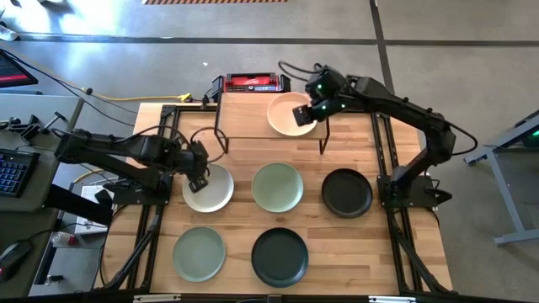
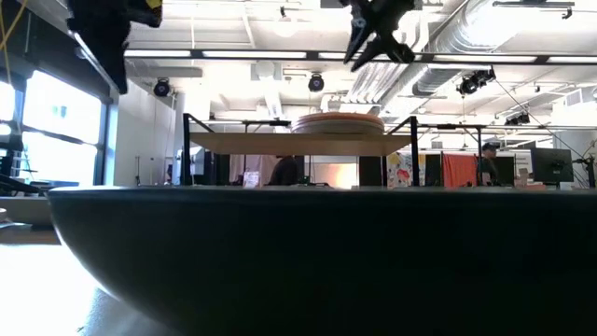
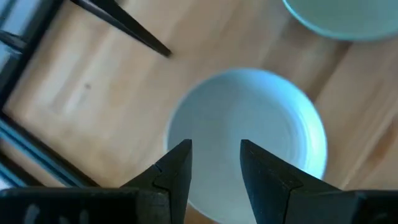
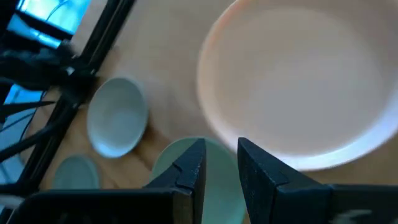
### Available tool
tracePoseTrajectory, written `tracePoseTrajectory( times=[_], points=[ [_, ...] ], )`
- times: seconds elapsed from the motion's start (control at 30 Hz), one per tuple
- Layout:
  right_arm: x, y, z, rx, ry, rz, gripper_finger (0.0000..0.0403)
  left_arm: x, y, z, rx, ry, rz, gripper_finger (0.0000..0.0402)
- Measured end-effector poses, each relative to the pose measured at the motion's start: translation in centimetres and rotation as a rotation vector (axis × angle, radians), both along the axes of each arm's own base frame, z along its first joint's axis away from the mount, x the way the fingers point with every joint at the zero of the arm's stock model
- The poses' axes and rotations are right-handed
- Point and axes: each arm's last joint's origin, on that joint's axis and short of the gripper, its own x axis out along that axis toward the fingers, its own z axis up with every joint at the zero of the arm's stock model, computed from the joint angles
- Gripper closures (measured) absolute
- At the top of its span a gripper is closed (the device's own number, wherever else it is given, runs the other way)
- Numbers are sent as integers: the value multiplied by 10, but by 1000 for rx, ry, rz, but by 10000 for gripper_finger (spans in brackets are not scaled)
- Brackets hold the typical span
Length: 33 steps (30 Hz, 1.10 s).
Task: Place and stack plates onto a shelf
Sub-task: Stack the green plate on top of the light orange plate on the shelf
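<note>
A peach plate [image 1: 286, 112] [image 4: 298, 81] lies on the right half of the light-wood shelf [image 1: 244, 114] [image 2: 298, 140]. My right gripper [image 1: 305, 114] [image 4: 222, 165] hangs open above that plate's right part, clear of it, as the low view shows [image 2: 378, 42]. On the table a white plate [image 1: 208, 187] [image 3: 249, 130] rests flat. My left gripper [image 1: 199, 175] [image 3: 216, 168] hovers open over its left rim, pointing steeply down, with nothing between the fingers.
On the tabletop lie a sage green plate [image 1: 277, 186], a black plate [image 1: 346, 192], a second green plate [image 1: 200, 252] and a second black plate [image 1: 280, 256], which fills the low view's foreground [image 2: 317, 252]. The shelf's left half is bare wood. A red case [image 1: 255, 82] sits behind the shelf.
</note>
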Motion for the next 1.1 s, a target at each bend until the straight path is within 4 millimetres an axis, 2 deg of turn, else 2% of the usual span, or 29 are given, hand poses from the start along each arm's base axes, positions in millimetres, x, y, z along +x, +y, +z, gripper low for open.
tracePoseTrajectory(
  times=[0.27,0.5,0.87,1.1],
  points=[
    [14,35,0,8,0,89,331,-2,-23,-33,-94,59,-156,275],
    [20,57,0,16,-1,149,331,0,-44,-46,-210,8,-242,275],
    [23,74,0,-13,3,239,331,5,-78,-73,-293,-129,-442,275],
    [23,75,0,-26,12,264,331,8,-98,-97,-282,-68,-515,275]
  ],
)
